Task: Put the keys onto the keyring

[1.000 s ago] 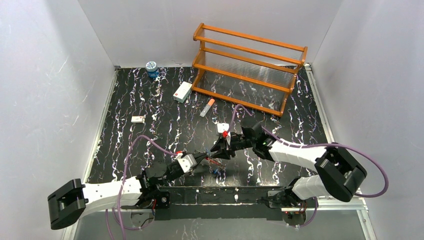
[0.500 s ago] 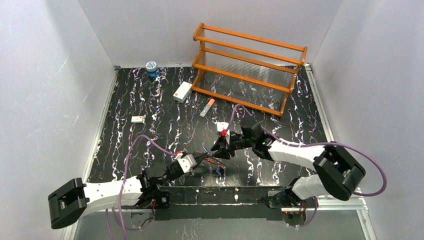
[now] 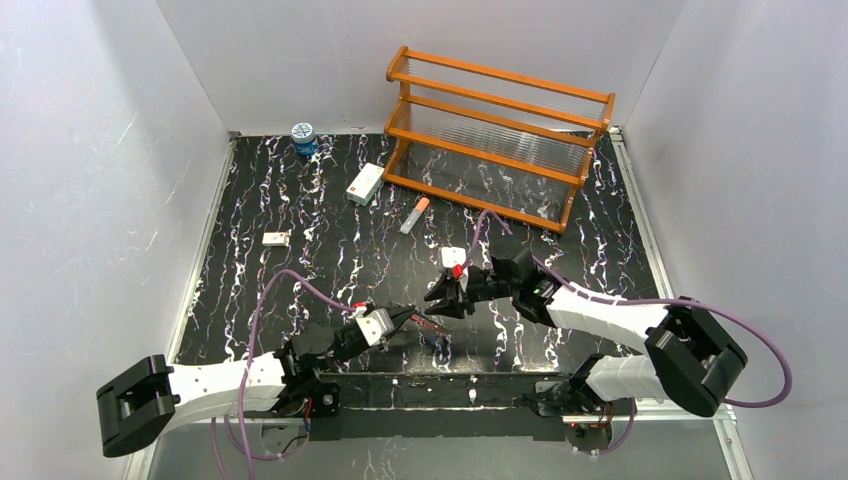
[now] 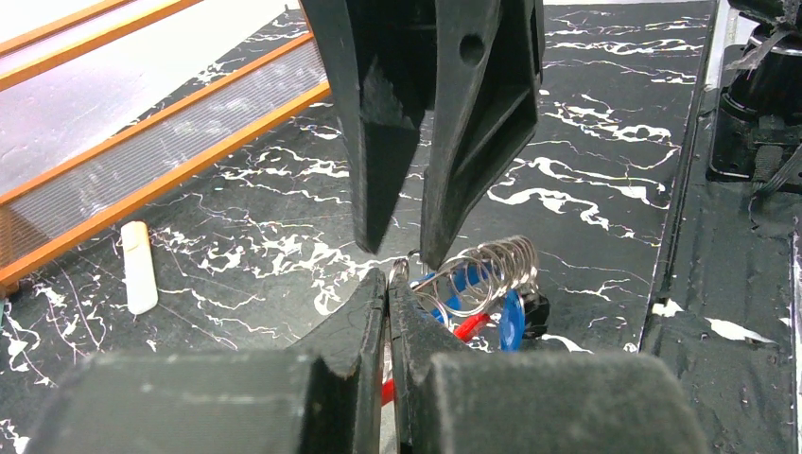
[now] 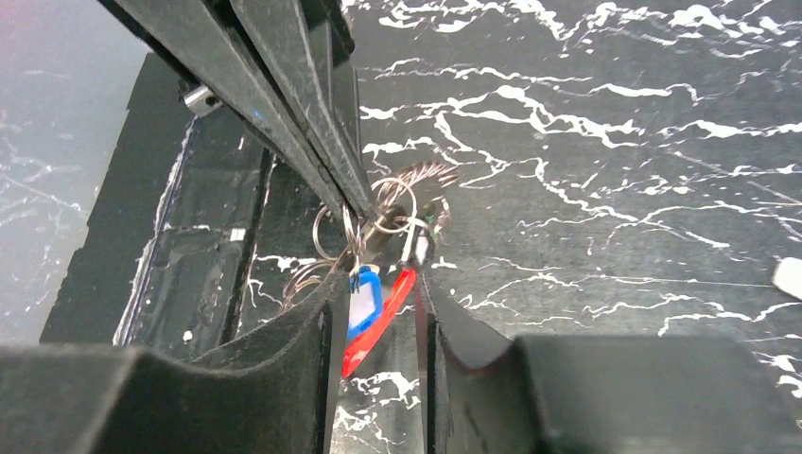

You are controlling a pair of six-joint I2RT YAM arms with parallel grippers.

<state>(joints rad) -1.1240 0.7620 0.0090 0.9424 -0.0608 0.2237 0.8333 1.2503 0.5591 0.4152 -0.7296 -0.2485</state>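
Your left arm (image 3: 215, 380): stretched low toward the middle.
Your left pincer (image 4: 388, 284): clamped tight.
Your right arm (image 3: 600, 315): reaching leftward.
Your right pincer (image 5: 376, 307): fingers parted, tip-to-tip with the left.
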